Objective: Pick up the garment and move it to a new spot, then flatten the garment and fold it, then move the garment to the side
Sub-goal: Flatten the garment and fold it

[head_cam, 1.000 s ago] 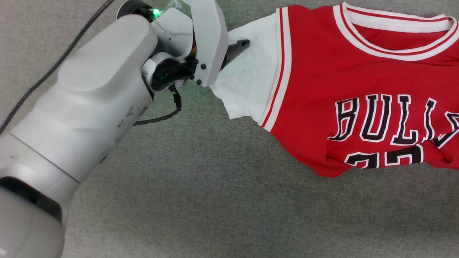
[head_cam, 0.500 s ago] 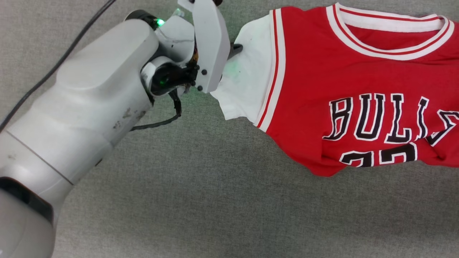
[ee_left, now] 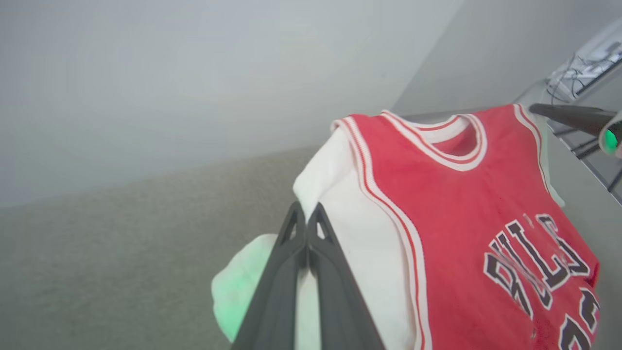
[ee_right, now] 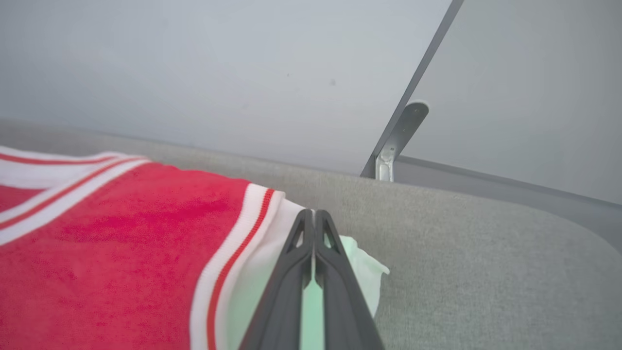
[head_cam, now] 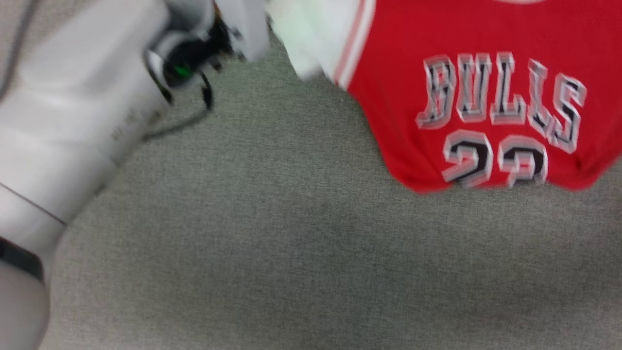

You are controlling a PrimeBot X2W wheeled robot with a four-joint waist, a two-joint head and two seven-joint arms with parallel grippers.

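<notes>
Both wrist views: left gripper [ee_left: 307, 210], right gripper [ee_right: 313, 214] pinched shut on garment [ee_left: 437, 194] at white sleeves [ee_left: 362, 253]. Head view, blurred: red front, BULLS lettering.

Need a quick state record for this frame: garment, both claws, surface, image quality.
garment: red jersey with white sleeves, lettered front facing up
left claw: shut, pinching one white sleeve of the garment
right claw: shut, pinching the opposite white sleeve
surface: grey fabric under the garment
image quality: head view motion-blurred, wrist views sharp
</notes>
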